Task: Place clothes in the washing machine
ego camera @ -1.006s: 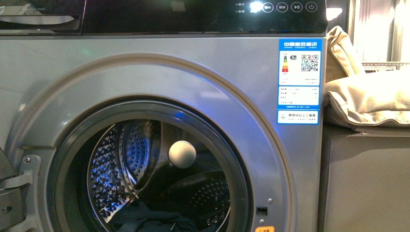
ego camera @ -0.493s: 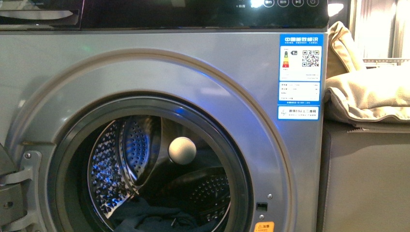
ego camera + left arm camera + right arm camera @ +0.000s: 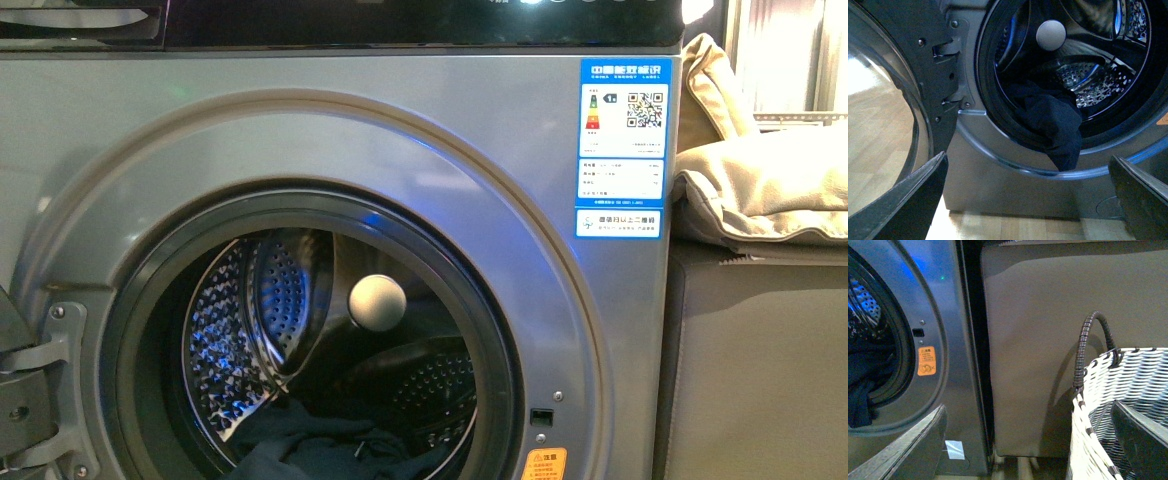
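The silver-grey washing machine [image 3: 420, 150] fills the front view, its porthole open onto the perforated drum [image 3: 240, 330]. The dark teal clothes [image 3: 320, 450] lie at the drum's bottom. In the left wrist view a fold of the clothes [image 3: 1060, 130] hangs out over the porthole's lower rim. My left gripper [image 3: 1030, 197] is open and empty, in front of and below that fold, not touching it. My right gripper [image 3: 1030, 440] is open and empty, facing the gap between the machine [image 3: 948, 390] and the cabinet. The clothes [image 3: 860, 400] show at that view's edge. Neither gripper shows in the front view.
The porthole door [image 3: 893, 100] is swung open on the hinge side. A pale round cap sits on the drum's back wall. A grey-brown cabinet [image 3: 760, 370] with beige cushions [image 3: 770, 190] stands right of the machine. A white woven basket [image 3: 1128, 405] stands before the cabinet. The floor [image 3: 878, 150] is wood.
The front view has dropped slightly: the control panel has slid up partly out of frame, and more of the clothes and the orange sticker show at the bottom.
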